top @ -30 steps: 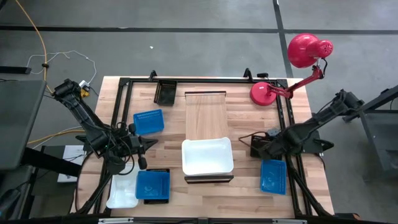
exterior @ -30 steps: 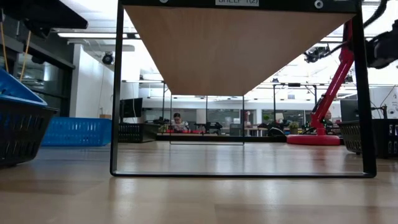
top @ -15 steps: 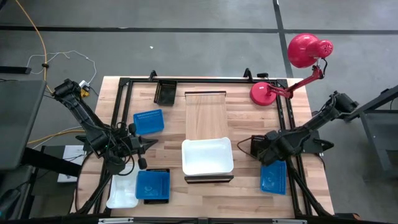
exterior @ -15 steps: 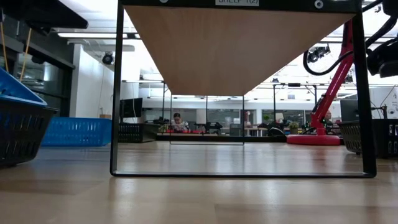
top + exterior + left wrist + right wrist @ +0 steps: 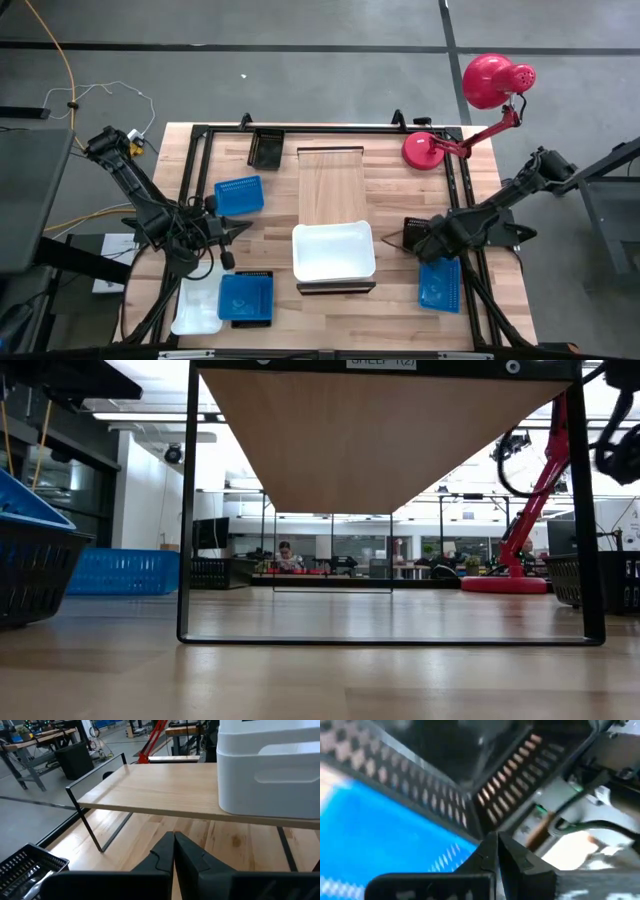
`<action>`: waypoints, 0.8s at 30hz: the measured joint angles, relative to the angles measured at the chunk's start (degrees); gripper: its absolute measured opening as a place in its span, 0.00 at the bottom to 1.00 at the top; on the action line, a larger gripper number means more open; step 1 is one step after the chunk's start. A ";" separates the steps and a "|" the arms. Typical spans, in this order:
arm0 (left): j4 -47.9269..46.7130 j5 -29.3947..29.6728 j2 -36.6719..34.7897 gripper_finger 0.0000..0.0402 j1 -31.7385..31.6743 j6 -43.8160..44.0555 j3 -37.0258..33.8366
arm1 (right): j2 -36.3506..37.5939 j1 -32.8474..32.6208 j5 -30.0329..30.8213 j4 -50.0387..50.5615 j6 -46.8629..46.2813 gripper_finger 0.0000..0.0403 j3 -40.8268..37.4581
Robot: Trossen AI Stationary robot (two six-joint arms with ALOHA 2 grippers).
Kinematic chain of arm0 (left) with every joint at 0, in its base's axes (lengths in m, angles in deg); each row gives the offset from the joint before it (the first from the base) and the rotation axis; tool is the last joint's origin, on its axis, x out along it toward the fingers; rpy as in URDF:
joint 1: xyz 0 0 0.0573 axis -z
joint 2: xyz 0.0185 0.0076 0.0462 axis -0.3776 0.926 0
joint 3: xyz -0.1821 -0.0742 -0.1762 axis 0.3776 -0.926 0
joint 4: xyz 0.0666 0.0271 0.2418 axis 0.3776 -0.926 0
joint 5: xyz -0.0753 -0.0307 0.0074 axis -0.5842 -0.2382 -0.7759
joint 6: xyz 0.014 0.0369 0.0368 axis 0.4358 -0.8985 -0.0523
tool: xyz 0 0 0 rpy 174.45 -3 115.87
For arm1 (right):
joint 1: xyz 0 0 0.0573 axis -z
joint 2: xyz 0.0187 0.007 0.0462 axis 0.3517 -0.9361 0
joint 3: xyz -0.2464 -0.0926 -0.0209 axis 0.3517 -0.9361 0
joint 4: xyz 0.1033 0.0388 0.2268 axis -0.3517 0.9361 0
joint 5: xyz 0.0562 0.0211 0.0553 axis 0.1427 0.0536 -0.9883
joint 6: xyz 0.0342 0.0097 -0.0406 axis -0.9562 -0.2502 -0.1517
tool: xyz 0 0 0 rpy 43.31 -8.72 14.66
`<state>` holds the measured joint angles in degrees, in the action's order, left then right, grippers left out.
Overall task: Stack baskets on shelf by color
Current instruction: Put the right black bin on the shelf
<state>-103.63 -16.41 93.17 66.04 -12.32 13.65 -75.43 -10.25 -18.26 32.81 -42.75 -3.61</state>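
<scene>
**Operator:** Report the state of each gripper.

**Technician:** The right gripper has its fingers pressed together with nothing between them. It sits at the right side of the table, directly over a black basket, with a blue basket just beside it toward the near edge. The left gripper is likewise closed and empty. It waits at the left side, pointing toward the shelf.

**Operator:** Where are the remaining baskets?

**Technician:** A white basket already rests on the near end of the shelf. A second blue basket lies just beyond the left gripper. Near the front left corner, a third blue basket sits in a black one, touching another white basket. One more black basket stands at the far edge. A red lamp occupies the far right corner.

**Operator:** How should the black basket be expected to handle?

**Technician:** Judged from its thin mesh walls, it should be light and fairly stiff, with some flex at the rim. The plastic is likely smooth, so a shallow pinch may slip.

**Operator:** Recommended hold?

**Technician:** Open the fingers first. Then straddle one wall at the middle of a side, one finger inside and one outside, seated well below the rim. A mid-side hold should keep the basket level during the lift.
</scene>
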 joint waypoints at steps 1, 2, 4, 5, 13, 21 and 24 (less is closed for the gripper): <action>0.04 0.02 -0.04 0.00 -0.02 0.00 0.02 | 0.00 -0.20 -0.77 1.07 2.13 0.00 0.44; 0.03 0.00 -0.04 0.00 -0.01 0.00 0.02 | 0.00 -0.40 -1.28 2.48 3.92 0.00 0.98; 0.04 0.00 -0.04 0.00 0.00 0.02 0.02 | 0.00 -0.70 -1.85 6.16 6.62 0.00 2.01; 0.02 0.00 -0.04 0.00 -0.01 0.01 0.02 | 0.00 -0.73 -2.06 7.84 6.94 0.00 2.16; 0.02 0.00 -0.03 0.00 0.00 0.00 0.02 | -0.70 -0.82 0.14 9.27 7.26 0.00 0.48; 0.02 -0.01 -0.02 0.00 -0.01 0.01 0.02 | -6.53 -0.27 3.30 6.04 6.89 0.00 -0.44; 0.02 -0.02 -0.02 0.00 0.00 0.00 0.02 | -9.17 -0.27 3.37 5.98 6.59 0.00 -0.44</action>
<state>-103.62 -16.43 93.15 66.04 -12.32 13.67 -84.59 -10.52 -14.90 38.79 -36.15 -4.05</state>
